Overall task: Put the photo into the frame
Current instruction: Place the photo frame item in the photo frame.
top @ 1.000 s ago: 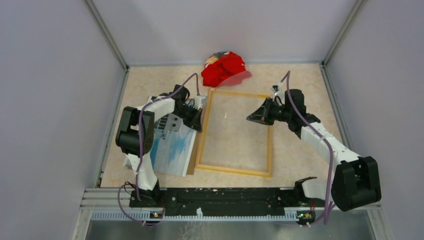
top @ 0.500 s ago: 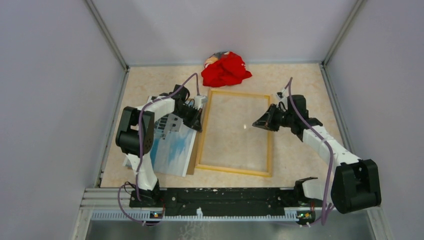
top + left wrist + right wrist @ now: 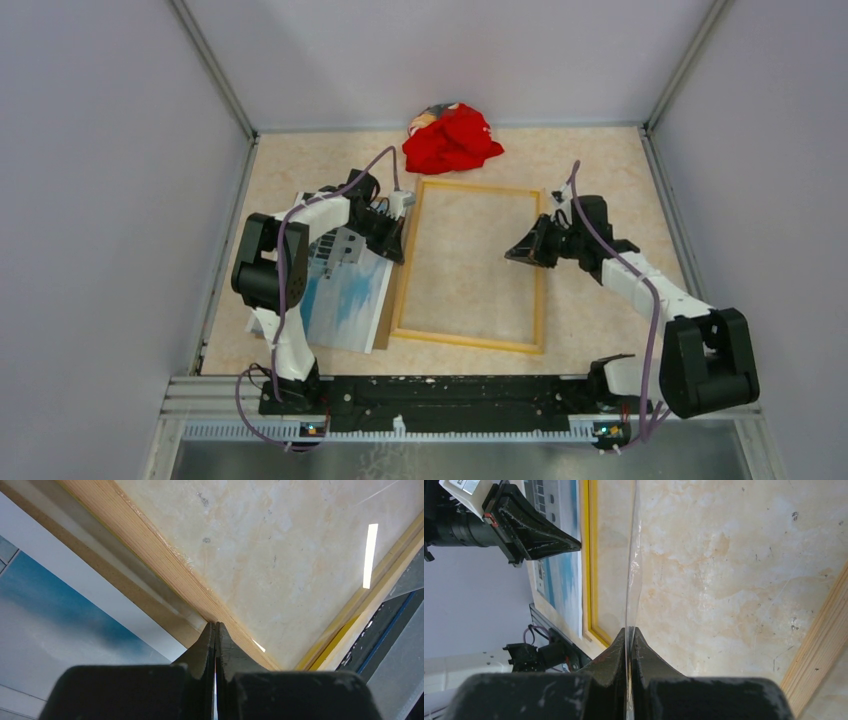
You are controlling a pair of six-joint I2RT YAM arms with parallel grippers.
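Both pairs of jaws are closed. The left gripper point(image 3: 215, 625) has its tips together against the left rail of the frame point(image 3: 465, 340). The right gripper point(image 3: 629, 629) pinches the edge of a clear sheet point(image 3: 634, 570) above the frame. The photo point(image 3: 345, 295) lies face up on a brown board point(image 3: 383, 325) just left of the frame. A red cloth point(image 3: 452, 140) sits beyond.

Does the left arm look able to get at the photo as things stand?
Probably yes. The photo lies face up and uncovered just left of the frame, right under the left gripper, whose shut tips sit at the frame's edge. It lies flat, so pinching an edge may be hard.
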